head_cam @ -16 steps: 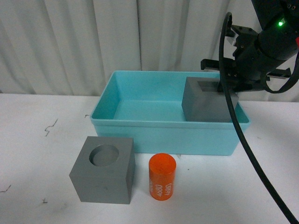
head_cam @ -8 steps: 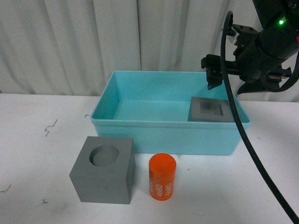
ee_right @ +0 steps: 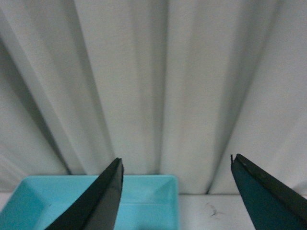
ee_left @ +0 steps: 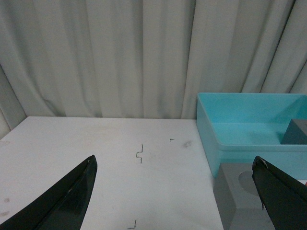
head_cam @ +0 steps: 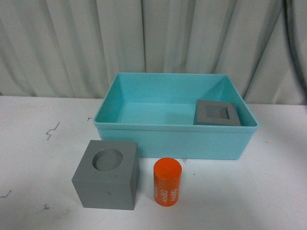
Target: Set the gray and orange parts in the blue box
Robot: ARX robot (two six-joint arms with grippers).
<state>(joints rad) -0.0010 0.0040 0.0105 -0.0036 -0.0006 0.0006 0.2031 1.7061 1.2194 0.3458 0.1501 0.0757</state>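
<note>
The turquoise blue box [head_cam: 144,128] stands at the back middle of the white table. A gray cube with a square recess [head_cam: 216,113] lies inside it at the right end. In front of the box sit the gray cube with a round recess [head_cam: 106,175] and, to its right, the upright orange cylinder [head_cam: 167,181]. No gripper shows in the front view. My left gripper [ee_left: 173,165] is open, with the round-recess cube [ee_left: 240,191] and the box [ee_left: 225,124] to one side. My right gripper [ee_right: 175,160] is open and empty, high above the box [ee_right: 144,201], facing the curtain.
A white pleated curtain [head_cam: 144,38] closes off the back. The white tabletop [head_cam: 38,158] carries small pen marks [head_cam: 51,130] at the left. A dark cable [head_cam: 292,28] hangs at the top right corner of the front view.
My right arm has let go of the square-recess cube, which dropped to the box floor, and has since lifted out of the front view. The other parts have not moved.
</note>
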